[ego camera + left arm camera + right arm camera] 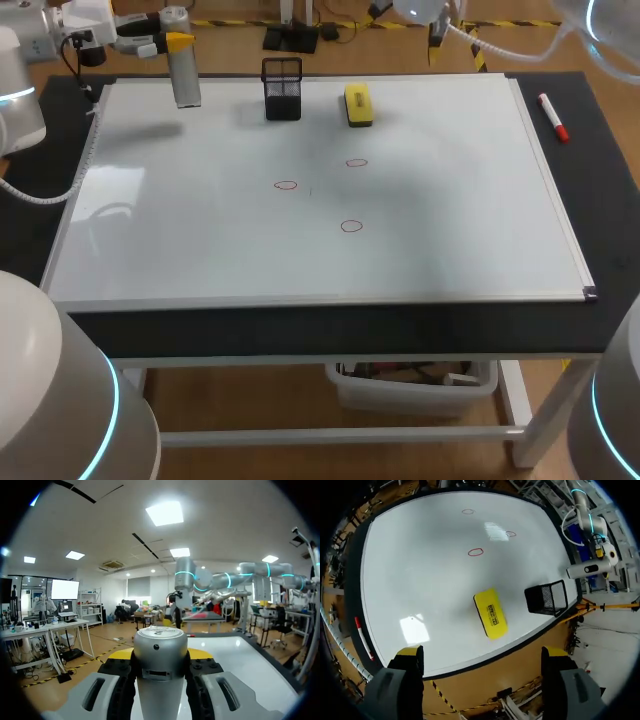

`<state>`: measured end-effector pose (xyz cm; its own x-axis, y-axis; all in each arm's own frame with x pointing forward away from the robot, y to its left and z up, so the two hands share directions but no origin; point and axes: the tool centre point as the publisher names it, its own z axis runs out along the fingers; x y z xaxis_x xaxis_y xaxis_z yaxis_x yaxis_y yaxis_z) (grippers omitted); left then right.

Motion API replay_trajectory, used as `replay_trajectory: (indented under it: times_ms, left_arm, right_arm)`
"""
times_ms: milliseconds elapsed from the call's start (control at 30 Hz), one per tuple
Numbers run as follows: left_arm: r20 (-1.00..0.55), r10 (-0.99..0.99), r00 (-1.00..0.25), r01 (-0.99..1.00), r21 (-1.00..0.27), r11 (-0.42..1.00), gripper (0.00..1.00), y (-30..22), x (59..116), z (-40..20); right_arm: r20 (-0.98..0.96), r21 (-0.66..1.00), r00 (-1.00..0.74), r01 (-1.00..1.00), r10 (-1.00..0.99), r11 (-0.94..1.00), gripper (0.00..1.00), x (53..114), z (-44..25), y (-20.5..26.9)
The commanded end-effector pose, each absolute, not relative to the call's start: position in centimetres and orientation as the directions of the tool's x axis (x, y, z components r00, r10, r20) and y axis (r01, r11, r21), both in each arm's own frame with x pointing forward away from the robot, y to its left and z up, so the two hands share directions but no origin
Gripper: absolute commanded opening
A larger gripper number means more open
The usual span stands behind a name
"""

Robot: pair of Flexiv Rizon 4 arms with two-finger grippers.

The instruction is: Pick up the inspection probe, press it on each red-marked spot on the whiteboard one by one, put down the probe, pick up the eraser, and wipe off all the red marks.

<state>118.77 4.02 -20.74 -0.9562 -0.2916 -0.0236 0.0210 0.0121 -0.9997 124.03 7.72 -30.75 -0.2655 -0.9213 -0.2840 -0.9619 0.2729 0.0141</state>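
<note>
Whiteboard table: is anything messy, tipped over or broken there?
Nothing looks spilled, tipped or broken. The red marker lies loose off the whiteboard, on the black table beside it. The mesh holder stands upright, the eraser lies flat.

Upper left, I see the probe at the whiteboard's edge; rightward on the whiteboard stand the cup, then the eraser.

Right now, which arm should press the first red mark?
Left. The left gripper is shut on the inspection probe at the whiteboard's far left corner. The right gripper is open and empty, with the eraser ahead of it.
</note>
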Motion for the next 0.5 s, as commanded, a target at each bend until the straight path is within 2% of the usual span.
replay_trajectory:
  times_ms: [33, 233, 500]
  left_arm:
    - [-0.025, -0.298, -0.954, 0.022, -1.000, 0.015, 0.00, 3.9, 118.5, -20.5]
    - [-0.025, -0.298, -0.954, 0.022, -1.000, 0.015, 0.00, 3.9, 118.5, -20.5]
    - [-0.025, -0.298, -0.954, 0.022, -1.000, 0.015, 0.00, 3.9, 118.5, -20.5]
  right_arm:
    - [-0.219, 0.060, -0.219, -0.976, -0.951, 0.211, 1.00, 125.5, -31.3, 9.1]
    - [-0.217, 0.067, -0.196, -0.980, -0.956, 0.186, 1.00, 125.2, -32.3, 9.6]
    - [-0.211, 0.079, -0.058, -0.996, -0.976, 0.042, 1.00, 125.2, -34.0, 11.1]
